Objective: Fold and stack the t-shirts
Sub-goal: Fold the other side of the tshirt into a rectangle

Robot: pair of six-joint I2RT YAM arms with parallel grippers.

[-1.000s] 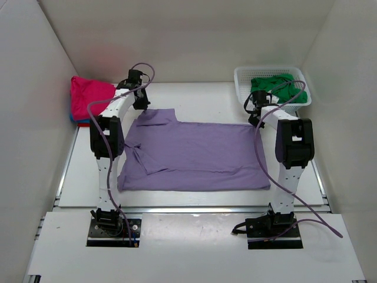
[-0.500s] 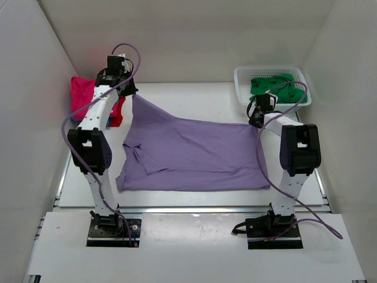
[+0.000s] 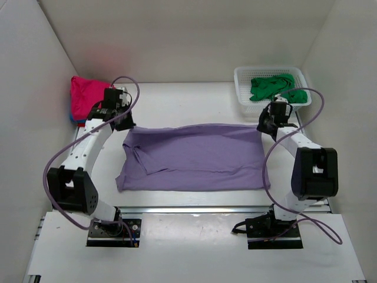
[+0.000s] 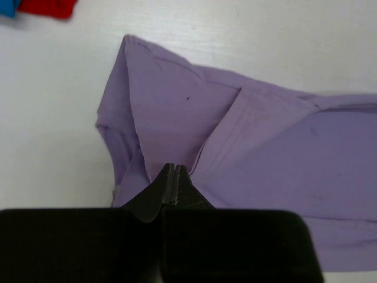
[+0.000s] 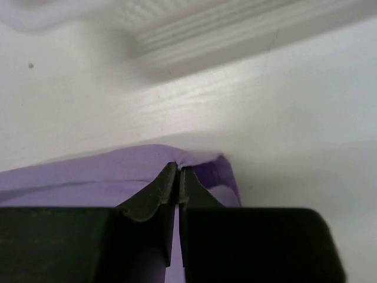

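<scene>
The white basket (image 3: 240,88) sits at the upper right of the top view, on the far right corner of the table (image 3: 194,103), and it holds one crumpled green shirt (image 3: 271,87) that fills most of it. At the upper left, against the side wall, a pink shirt (image 3: 88,94) lies on top of a small pile outside any container. The left wrist view shows a red shirt (image 4: 53,7) and a sliver of a blue shirt (image 4: 6,7) at its top left corner. The lilac shirt (image 3: 191,156) is spread flat across the middle of the table, with its far edge stretched in a line between the two arms and a sleeve folded inward at its left side. The left gripper (image 3: 125,122) is closed tight on the far left corner of that shirt, and its wrist view shows the fingertips (image 4: 174,171) pinching a ridge of lilac cloth. The right gripper (image 3: 263,125), just below the basket in the frame, is likewise closed, clamped on the shirt's far right corner (image 5: 178,169), where the cloth edge wraps around its tips.
</scene>
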